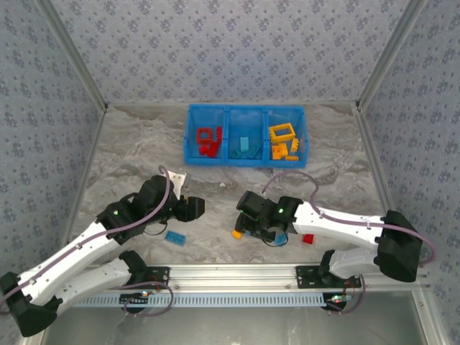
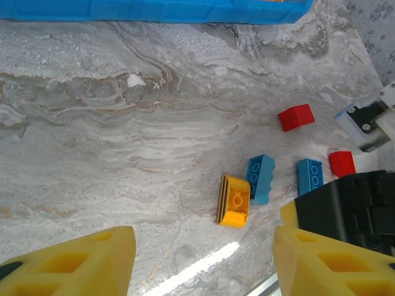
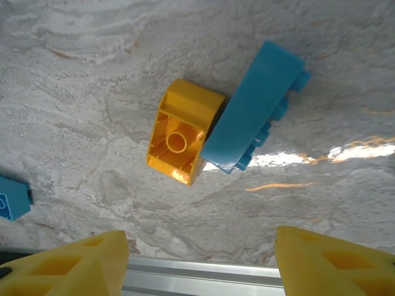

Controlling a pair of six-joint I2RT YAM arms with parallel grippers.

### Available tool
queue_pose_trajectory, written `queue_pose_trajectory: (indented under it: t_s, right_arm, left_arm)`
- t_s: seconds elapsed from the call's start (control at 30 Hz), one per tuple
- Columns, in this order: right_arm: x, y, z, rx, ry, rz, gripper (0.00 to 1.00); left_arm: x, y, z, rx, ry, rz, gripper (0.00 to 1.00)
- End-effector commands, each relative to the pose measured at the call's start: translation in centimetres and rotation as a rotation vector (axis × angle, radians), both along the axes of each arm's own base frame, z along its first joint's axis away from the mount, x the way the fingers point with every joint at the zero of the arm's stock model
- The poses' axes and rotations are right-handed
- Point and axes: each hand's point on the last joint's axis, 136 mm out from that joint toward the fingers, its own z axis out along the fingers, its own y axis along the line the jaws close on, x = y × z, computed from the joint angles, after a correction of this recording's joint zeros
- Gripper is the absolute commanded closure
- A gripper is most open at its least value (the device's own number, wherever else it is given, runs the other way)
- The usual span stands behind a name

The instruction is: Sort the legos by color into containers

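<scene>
While left fingers [image 2: 74, 259] and right fingers [image 3: 68, 265] gape empty, one hollow yellow brick [image 3: 179, 129] touches one studded blue brick [image 3: 253, 117] just beyond the latter.

The tabletop [image 2: 123, 123] looks like grey-veined marble, smooth and polished enough to throw back bright streaks of light. The three-compartment tray [image 1: 246, 161] is bright blue moulded plastic with a slight sheen. A yellow brick [image 3: 182, 129] and a light blue brick [image 3: 253, 114] are hard, smooth plastic, faintly glossy. The fingers [image 3: 74, 265] of the right gripper [image 3: 199, 237] are matt yellow plastic. The rail [image 3: 197, 274] along the table's near edge is brushed silver metal. The patterned walls [image 1: 230, 50] look matt.
</scene>
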Motion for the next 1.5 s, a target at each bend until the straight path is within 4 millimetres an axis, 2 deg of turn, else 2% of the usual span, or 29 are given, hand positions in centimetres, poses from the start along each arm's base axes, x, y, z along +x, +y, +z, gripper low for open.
queue_pose_trajectory:
  t_s: [0.0, 0.1, 0.3, 0.47, 0.67, 0.77, 0.8, 1.03, 1.1, 1.17, 1.3, 1.4, 1.47]
  right_arm:
    - [-0.7, 0.9, -1.2, 0.027, 0.091, -0.055, 0.31]
    - [-1.2, 1.1, -2.3, 0.006, 0.164, -0.095, 0.31]
    - [-0.2, 3.1, -3.4, 0.006, 0.206, -0.177, 0.35]
    - [0.1, 3.3, -4.6, -0.049, 0.231, -0.217, 0.39]
    - [0.9, 4.3, -5.2, -0.073, 0.229, -0.206, 0.39]
    - [1.2, 4.0, -5.8, -0.092, 0.226, -0.219, 0.41]
    - [1.0, 3.4, -6.1, -0.121, 0.236, -0.223, 0.42]
    - [1.6, 3.9, -7.0, -0.145, 0.245, -0.203, 0.59]
    - [1.6, 4.2, -7.2, -0.136, 0.252, -0.194, 0.7]
    - [1.8, 4.8, -6.9, -0.119, 0.25, -0.168, 0.79]
    - [2.8, 6.6, -5.3, -0.082, 0.2, -0.103, 0.85]
    - [3.5, 7.4, -3.5, -0.072, 0.154, -0.061, 0.85]
    - [4.6, 7.8, -1.2, -0.065, 0.093, -0.042, 0.85]
  left_arm:
    - [-0.4, 0.3, 0.1, -0.008, 0.006, 0.008, 0.39]
    - [-0.3, 0.3, 0.5, -0.011, -0.002, 0.011, 0.39]
    - [-0.4, 0.8, 0.7, -0.011, -0.012, 0.025, 0.39]
    - [-0.7, 1.2, 1.0, -0.011, -0.02, 0.028, 0.39]
    - [-0.7, 1.3, 1.1, -0.012, -0.022, 0.03, 0.39]
    - [-0.7, 1.2, 1.1, -0.019, -0.025, 0.03, 0.39]
    - [-0.7, 1.1, 1.2, -0.021, -0.026, 0.029, 0.39]
    - [-0.7, 1.1, 1.2, -0.024, -0.027, 0.03, 0.39]
    - [-0.7, 1.1, 1.2, -0.024, -0.025, 0.029, 0.39]
    - [-0.7, 1.1, 1.2, -0.026, -0.026, 0.029, 0.4]
    - [-0.6, 1.0, 1.1, -0.026, -0.027, 0.034, 0.4]
    - [-0.4, 1.1, 1.2, -0.027, -0.031, 0.045, 0.4]
    - [-0.2, 1.0, 1.4, -0.038, -0.036, 0.049, 0.4]
